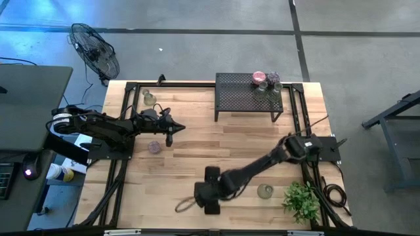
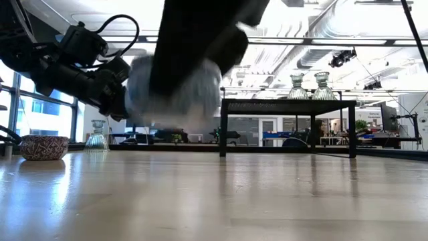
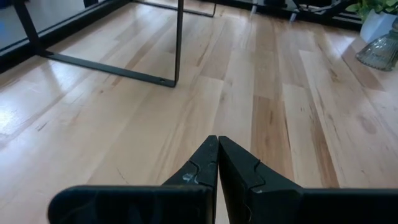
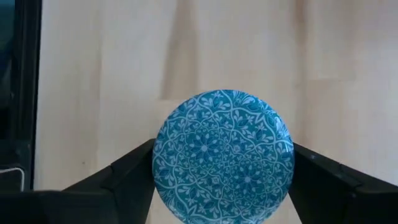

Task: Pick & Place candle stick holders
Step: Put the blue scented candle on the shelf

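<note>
Your right gripper [image 4: 222, 180] sits low over the table's near edge, around 6 o'clock in the high view, with a round blue patterned holder [image 4: 222, 154] between its fingers [image 4: 127, 171]. The jaws stand at the holder's two sides and hold it clear of the table.

It looks like glass or glazed ware: stiff, smooth, likely slippery and breakable, light for its size. Keep squeezing gently and carry it on.

Other candle stick holders lie apart: a cluster on the black mesh stand [image 1: 239, 92] at 1 o'clock, a purple one [image 1: 154, 147] at 9 o'clock, an olive one [image 1: 265, 191] at 5 o'clock beside the plant [image 1: 302, 200].

Your left gripper [image 3: 217, 163] waits near 9 o'clock — fingers pressed together, empty.
</note>
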